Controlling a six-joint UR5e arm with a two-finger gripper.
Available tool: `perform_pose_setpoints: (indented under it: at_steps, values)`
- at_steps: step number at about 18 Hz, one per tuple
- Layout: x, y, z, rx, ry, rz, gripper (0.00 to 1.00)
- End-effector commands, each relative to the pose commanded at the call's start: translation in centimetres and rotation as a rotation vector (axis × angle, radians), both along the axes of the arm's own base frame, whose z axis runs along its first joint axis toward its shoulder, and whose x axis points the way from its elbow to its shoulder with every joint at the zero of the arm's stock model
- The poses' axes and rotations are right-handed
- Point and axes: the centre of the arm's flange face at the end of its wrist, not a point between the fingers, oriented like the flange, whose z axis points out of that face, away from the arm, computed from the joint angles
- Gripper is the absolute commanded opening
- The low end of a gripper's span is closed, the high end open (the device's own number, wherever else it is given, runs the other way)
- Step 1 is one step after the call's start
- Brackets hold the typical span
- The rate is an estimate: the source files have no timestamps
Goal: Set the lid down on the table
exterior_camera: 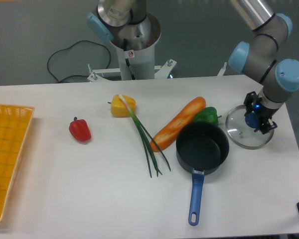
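Observation:
The round glass lid with a thin metal rim lies flat on the white table at the far right, just right of the black pot. Its small blue knob sits between the black fingers of my gripper. The gripper reaches down from above and is shut on the knob. The fingers hide part of the knob and the lid's far right edge.
A black pot with a blue handle stands left of the lid. A green pepper, a long carrot, green onions, a yellow pepper and a red pepper lie on the table. A yellow mesh basket sits at the left edge.

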Motion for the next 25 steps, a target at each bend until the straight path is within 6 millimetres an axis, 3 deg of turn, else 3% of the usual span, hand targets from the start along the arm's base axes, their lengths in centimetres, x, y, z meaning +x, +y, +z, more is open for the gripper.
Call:
perform_pose_setpoints:
  at_steps: [9, 15, 16, 20, 25]
  values:
    - [0.0, 0.0, -0.1, 0.0, 0.0, 0.0, 0.69]
    - [-0.1, 0.0, 0.0, 0.0, 0.002, 0.002, 0.77]
    - [-0.1, 0.0, 0.1, 0.002, 0.003, 0.002, 0.85]
    - [-0.1, 0.0, 0.2, 0.002, 0.004, 0.0, 0.99]
    - [0.4, 1.4, 0.8, 0.004, 0.014, 0.017, 1.0]
